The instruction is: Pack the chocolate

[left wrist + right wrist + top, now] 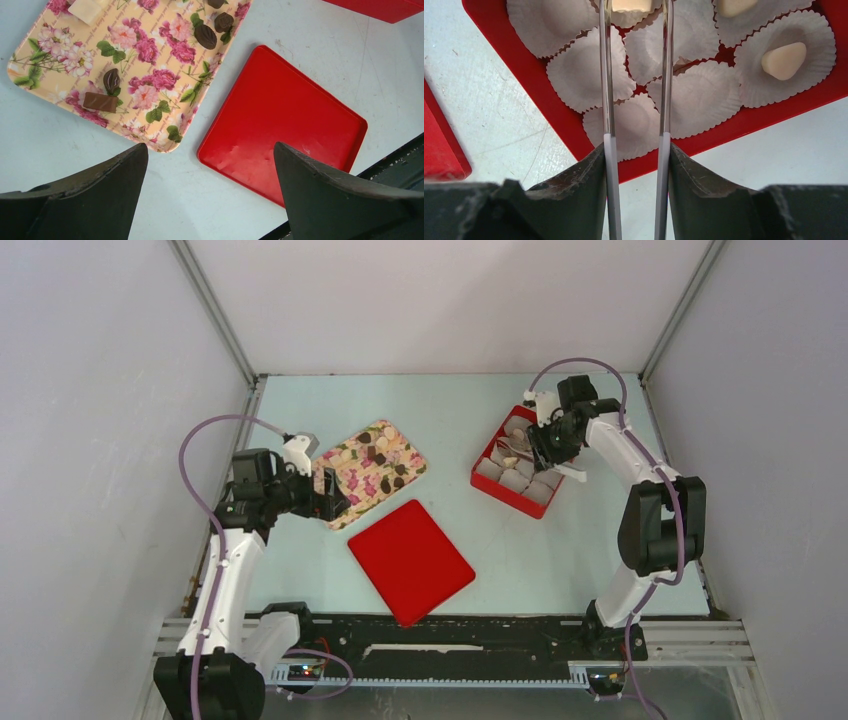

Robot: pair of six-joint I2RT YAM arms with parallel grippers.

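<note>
Dark and cream pieces of chocolate [100, 102] lie on the flower-print tray [45, 50], which also shows in the top view [355, 495]. My left gripper [210, 146] hangs open over the table just off the tray's near corner, holding nothing. My right gripper [636, 147] is partly open around a pair of metal tongs [605, 75] over the red box [524, 80] of white paper cups. The tong tips straddle a cream chocolate [631, 4] at the frame's top edge. Two more cream pieces [784, 60] sit in cups.
A flat red lid [410, 560] lies on the table between the tray and the arm bases, and shows beside my left gripper [290, 115]. The red box [487, 485] stands at the back right. Grey walls close in the table on three sides.
</note>
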